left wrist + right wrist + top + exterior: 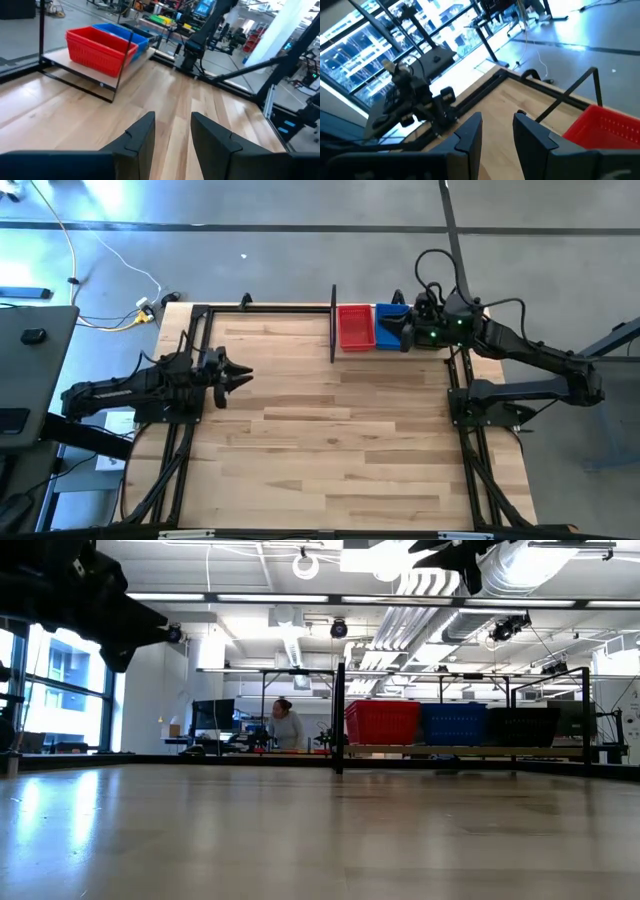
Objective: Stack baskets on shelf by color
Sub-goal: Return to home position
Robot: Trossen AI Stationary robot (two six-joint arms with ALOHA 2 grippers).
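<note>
The shelf [450, 750] stands at the table's far edge. In the low view a red stack [382, 722], a blue stack [452, 724] and a black stack [520, 726] of baskets rest side by side on its wooden floor. From above I see the red [355, 327] and blue baskets [383, 340]; my right arm covers the black ones. My right gripper [497, 135] hovers open high above the blue stack, pointing toward the table's left. My left gripper [172, 135] is open and empty at the table's left side [240, 375], pointing toward the right.
The shelf's thin black posts [333, 325] rise left of the red stack. Black arm-mount frames [180, 430] run along both table sides. Bare wooden tabletop [330, 440] lies between the arms. A person [285, 725] sits in the room far behind the table.
</note>
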